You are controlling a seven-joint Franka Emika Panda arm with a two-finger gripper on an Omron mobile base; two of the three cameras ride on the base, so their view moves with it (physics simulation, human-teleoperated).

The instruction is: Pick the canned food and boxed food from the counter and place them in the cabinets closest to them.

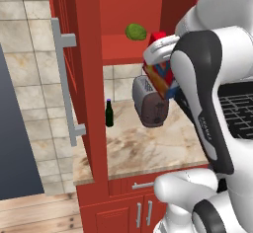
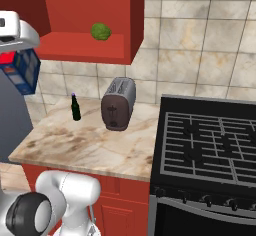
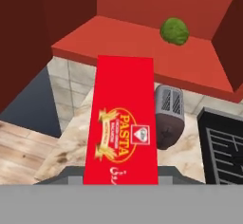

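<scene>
My gripper (image 3: 121, 176) is shut on the boxed food (image 3: 122, 123), a red pasta carton with a blue side (image 2: 22, 72). I hold it in the air, tilted, just below and in front of the open red cabinet's shelf (image 1: 121, 49). In the left base view the boxed food (image 1: 160, 76) hangs under my white hand, above the toaster. Below it lies the marbled counter (image 2: 85, 145). The canned food is out of view.
A green round vegetable (image 1: 136, 31) lies on the cabinet shelf. A dark toaster (image 2: 118, 103) and a green bottle (image 2: 75, 108) stand on the counter. The cabinet door with its silver bar handle (image 1: 64, 79) hangs open at left. A black stove (image 2: 210, 140) adjoins the counter at right.
</scene>
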